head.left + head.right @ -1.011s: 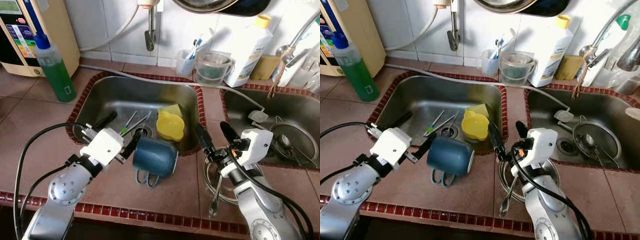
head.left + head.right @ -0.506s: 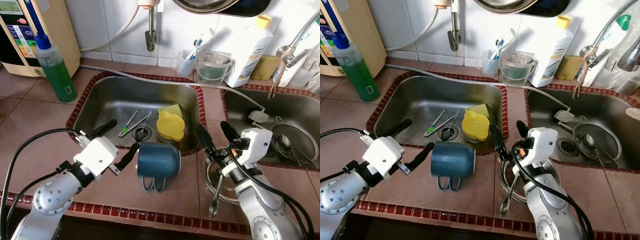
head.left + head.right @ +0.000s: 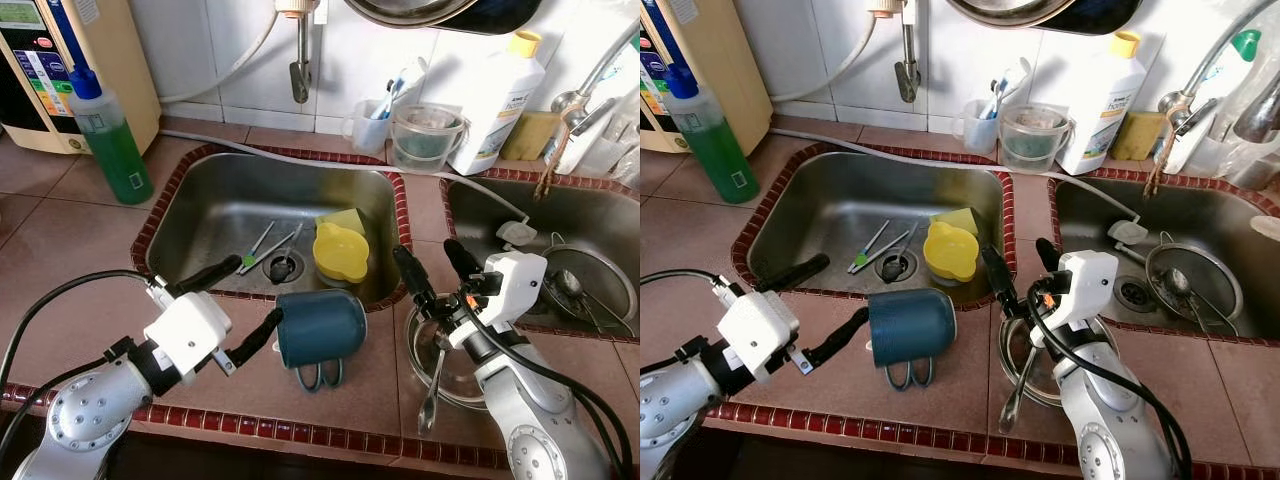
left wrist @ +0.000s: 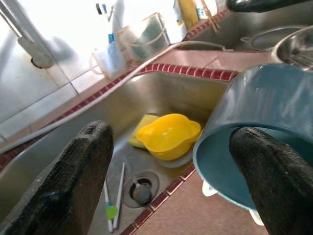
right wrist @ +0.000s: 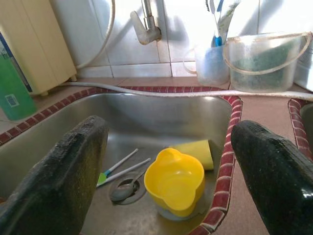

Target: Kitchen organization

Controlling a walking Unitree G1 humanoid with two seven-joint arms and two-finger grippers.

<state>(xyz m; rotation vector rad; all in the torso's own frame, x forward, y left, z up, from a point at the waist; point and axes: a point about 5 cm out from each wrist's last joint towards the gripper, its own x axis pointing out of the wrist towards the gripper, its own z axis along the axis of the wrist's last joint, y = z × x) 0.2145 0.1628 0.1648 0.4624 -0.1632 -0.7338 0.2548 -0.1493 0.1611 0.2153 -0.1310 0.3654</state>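
- Left eye view: a blue mug [image 3: 320,327] lay on its side on the tiled counter [image 3: 60,250], just in front of the left sink [image 3: 225,195], its mouth towards the left gripper [image 3: 232,312]. That gripper's fingers were spread, one at the mug's rim at 9 o'clock; I cannot tell whether it touched.
- Right eye view: the right gripper [image 3: 1020,266] hung with fingers apart above a steel bowl [image 3: 1040,362] holding a spoon [image 3: 1016,386], at 3 o'clock from the mug.
- Left wrist view: the mug's open mouth sat beside one finger; a yellow bowl [image 4: 168,135] lay in the sink.
- Right wrist view: between the spread fingers [image 5: 58,181], the yellow bowl rested against a yellow sponge [image 5: 196,149].
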